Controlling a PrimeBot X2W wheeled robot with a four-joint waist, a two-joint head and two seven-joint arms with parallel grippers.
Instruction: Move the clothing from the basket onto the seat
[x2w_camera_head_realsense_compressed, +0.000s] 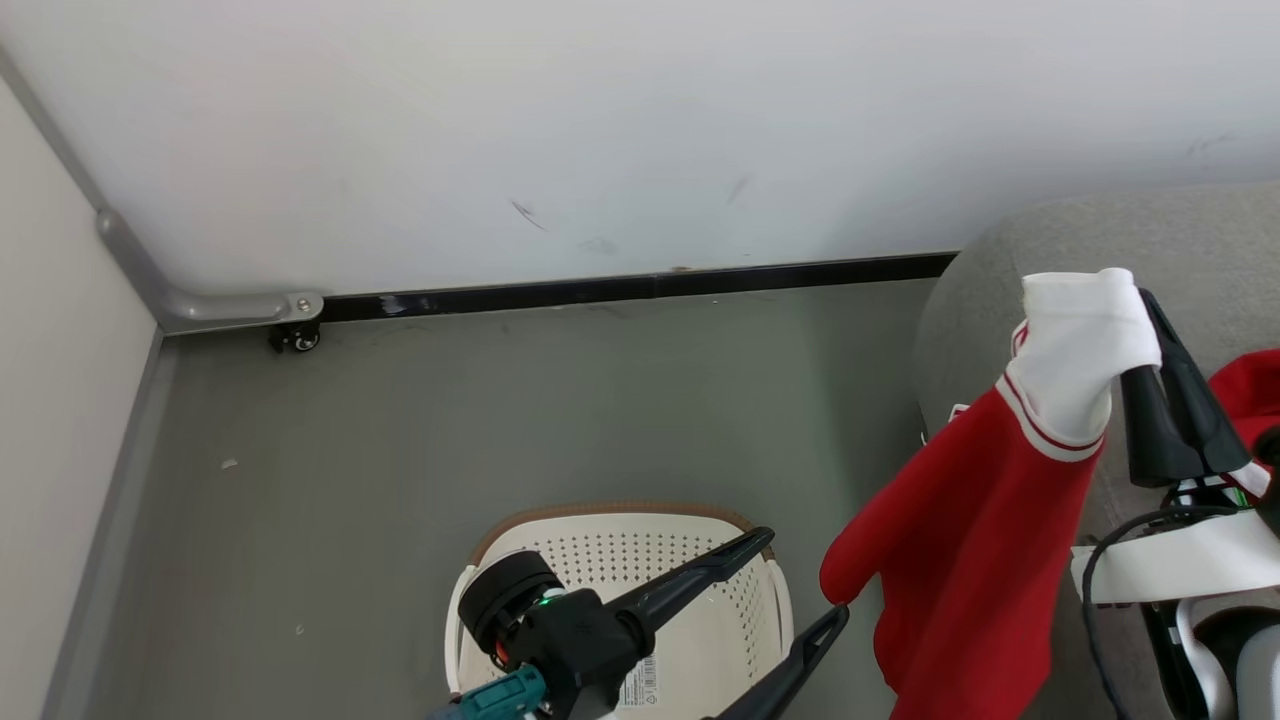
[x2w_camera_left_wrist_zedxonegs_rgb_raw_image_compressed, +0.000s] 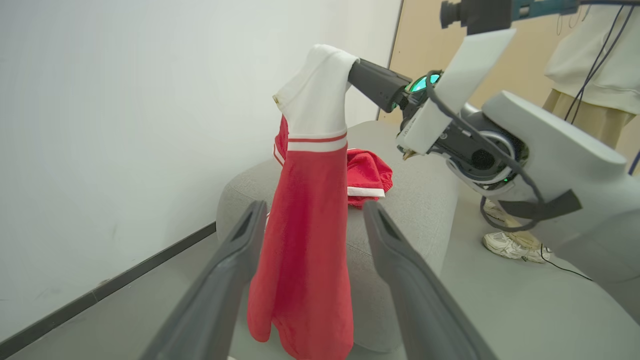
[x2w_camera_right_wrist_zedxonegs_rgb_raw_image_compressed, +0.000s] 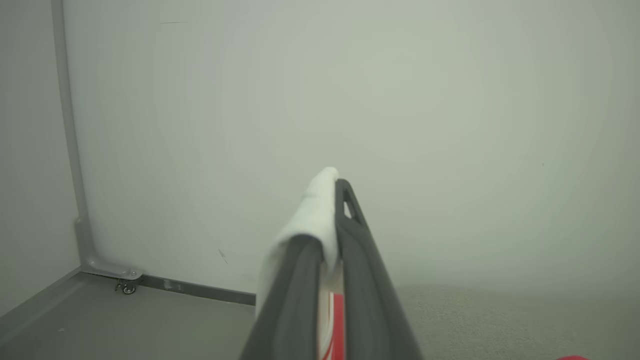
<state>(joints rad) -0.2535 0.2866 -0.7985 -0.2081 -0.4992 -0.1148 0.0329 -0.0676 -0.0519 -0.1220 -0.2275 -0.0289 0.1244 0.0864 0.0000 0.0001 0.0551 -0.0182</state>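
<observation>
The right gripper (x2w_camera_head_realsense_compressed: 1140, 340) pinches the white cuff of a red garment (x2w_camera_head_realsense_compressed: 980, 520), which hangs off the seat's (x2w_camera_head_realsense_compressed: 1100, 230) rounded end. A second red garment (x2w_camera_left_wrist_zedxonegs_rgb_raw_image_compressed: 367, 175) lies on the seat. The left gripper (x2w_camera_head_realsense_compressed: 802, 575) is spread wide over the basket's (x2w_camera_head_realsense_compressed: 620, 560) right rim.

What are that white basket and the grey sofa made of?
The basket looks like moulded plastic: smooth cream walls pierced with rows of small holes, brown rim. The sofa seems upholstered in woven fabric: matt grey, finely grained surface, rounded edges.
</observation>
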